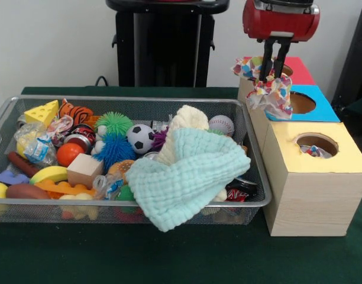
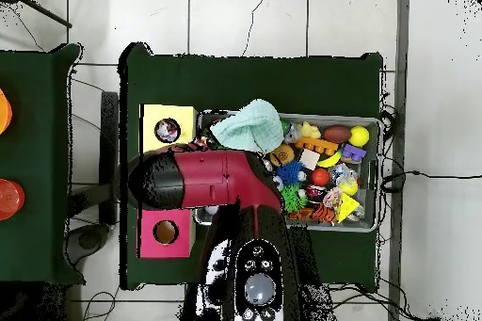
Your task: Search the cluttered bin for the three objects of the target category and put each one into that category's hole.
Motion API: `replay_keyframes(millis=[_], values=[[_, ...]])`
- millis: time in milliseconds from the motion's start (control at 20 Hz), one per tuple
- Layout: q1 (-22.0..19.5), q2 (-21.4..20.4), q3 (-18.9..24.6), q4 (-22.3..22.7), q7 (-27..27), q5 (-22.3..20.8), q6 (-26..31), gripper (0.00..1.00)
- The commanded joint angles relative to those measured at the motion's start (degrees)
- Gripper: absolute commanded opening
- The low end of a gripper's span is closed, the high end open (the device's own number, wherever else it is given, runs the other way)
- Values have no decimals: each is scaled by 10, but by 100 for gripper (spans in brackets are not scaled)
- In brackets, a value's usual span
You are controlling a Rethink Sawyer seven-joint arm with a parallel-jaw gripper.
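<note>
My gripper (image 1: 274, 70) hangs from the red arm head (image 1: 280, 19), shut on a crumpled white wrapper with coloured polka dots (image 1: 271, 93). It holds the wrapper in the air just left of the blue-topped hole (image 1: 301, 103), behind the yellow-topped hole (image 1: 316, 144). A printed wrapper (image 1: 314, 151) lies inside the yellow-topped hole. The wire mesh bin (image 1: 257, 177) is full of toys, and a crinkly clear wrapper (image 1: 34, 144) lies at its left end. In the overhead view the arm (image 2: 202, 179) hides the gripper; the yellow-topped box (image 2: 151, 118) and the bin (image 2: 370, 118) show.
A mint knitted cloth (image 1: 184, 177) hangs over the bin's front rim. Spiky balls (image 1: 114, 148), a soccer ball (image 1: 139, 138), a cheese wedge (image 1: 42, 112) and a wooden block (image 1: 84, 168) fill the bin. The red-topped box (image 1: 299, 70) stands furthest back.
</note>
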Motion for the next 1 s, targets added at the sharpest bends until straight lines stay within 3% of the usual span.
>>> replay_keyframes(millis=[50,700,1000], values=[[15,55,-32,-28,176,33,38,0],[84,118,-82,-132,211,85,97,0],[118,125,-109,-160,235,104,131,0]])
